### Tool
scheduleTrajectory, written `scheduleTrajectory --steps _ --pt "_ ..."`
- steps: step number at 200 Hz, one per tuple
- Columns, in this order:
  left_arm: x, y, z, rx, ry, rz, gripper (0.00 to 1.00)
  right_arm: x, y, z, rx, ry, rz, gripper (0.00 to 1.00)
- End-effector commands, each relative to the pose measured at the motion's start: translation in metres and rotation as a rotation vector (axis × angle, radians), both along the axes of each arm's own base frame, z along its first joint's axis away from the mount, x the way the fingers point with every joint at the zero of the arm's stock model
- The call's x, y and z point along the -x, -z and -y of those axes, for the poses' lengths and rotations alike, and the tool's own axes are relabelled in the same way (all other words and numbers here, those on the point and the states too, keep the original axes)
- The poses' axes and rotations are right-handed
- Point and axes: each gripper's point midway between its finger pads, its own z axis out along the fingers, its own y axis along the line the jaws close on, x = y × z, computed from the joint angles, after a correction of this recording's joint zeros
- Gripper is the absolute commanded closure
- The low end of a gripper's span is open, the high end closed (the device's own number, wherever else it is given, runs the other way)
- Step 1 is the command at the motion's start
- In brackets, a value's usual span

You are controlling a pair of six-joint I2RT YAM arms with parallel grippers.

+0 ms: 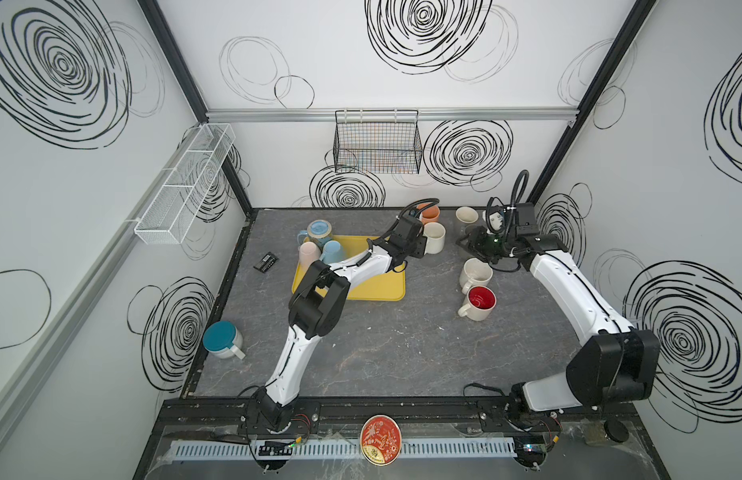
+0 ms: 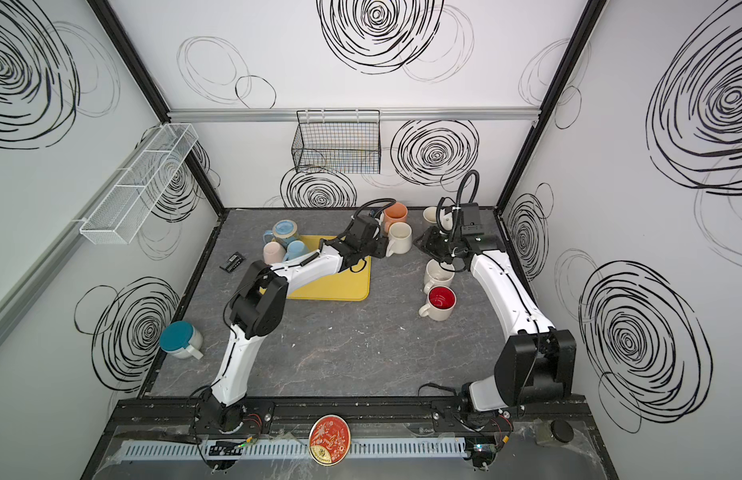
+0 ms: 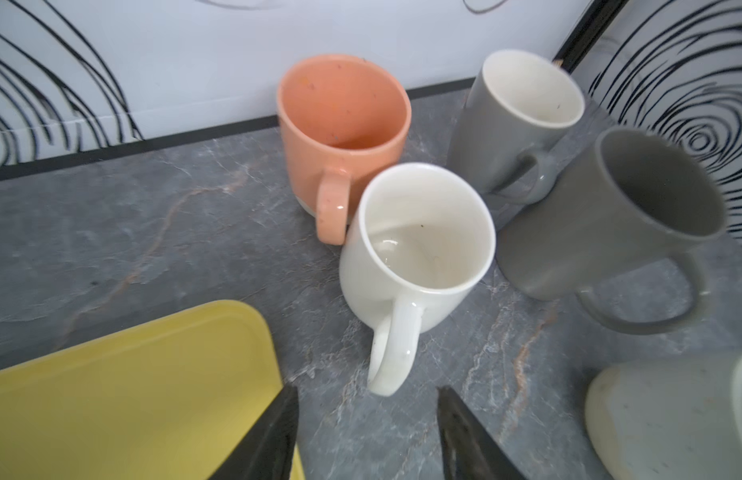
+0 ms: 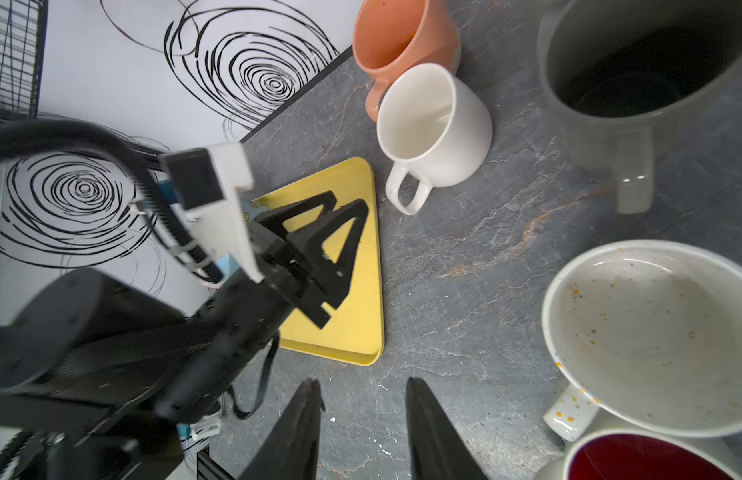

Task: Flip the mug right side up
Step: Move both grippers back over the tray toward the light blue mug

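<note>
Left gripper (image 3: 367,395) hangs empty, jaws apart, just short of the handle of the white mug (image 1: 434,239). In a top view the mug stands upright at the tray's (image 1: 385,291) 2 o'clock, with the orange mug (image 1: 429,212) at its 12. A finger snagging the handle on withdrawal could drag or tip it. Right gripper (image 4: 363,382) gapes empty too.

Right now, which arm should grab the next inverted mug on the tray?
Left. The left claw, open, is beside the tray with the pink mug; the right claw sits farther off.

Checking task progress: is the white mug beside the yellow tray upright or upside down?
Upright: the white mug stands on its base, mouth up, its empty inside visible.
</note>
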Motion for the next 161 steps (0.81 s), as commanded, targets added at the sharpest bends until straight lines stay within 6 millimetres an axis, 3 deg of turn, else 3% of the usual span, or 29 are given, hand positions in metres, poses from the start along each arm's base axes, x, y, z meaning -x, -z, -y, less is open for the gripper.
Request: scheduleTrajectory --steps 1,22,52,71,90,121,161 --pt "-0.006 -0.070 -0.039 0.127 -0.074 0.115 0.43 -0.008 -0.006 -0.023 0.019 -0.045 0.042 0.62" --pt "0.007 -0.075 -0.087 0.121 -0.156 0.104 0.43 -0.006 0.001 -0.053 0.035 -0.111 0.040 0.62" --pt "0.026 -0.073 -0.175 0.099 -0.312 0.061 0.43 -0.004 0.013 -0.097 0.050 -0.204 0.029 0.61" --pt "0.037 -0.063 -0.228 0.094 -0.401 0.018 0.42 -0.001 0.020 -0.123 0.057 -0.267 0.017 0.61" --pt "0.044 -0.049 -0.266 0.110 -0.450 -0.036 0.42 0.003 0.028 -0.145 0.072 -0.322 0.001 0.60" --pt "0.043 -0.027 -0.297 0.174 -0.464 -0.125 0.42 0.011 0.040 -0.169 0.089 -0.380 -0.052 0.60" --pt "0.027 -0.002 -0.307 0.212 -0.431 -0.218 0.41 0.017 0.048 -0.174 0.112 -0.395 -0.082 0.59"
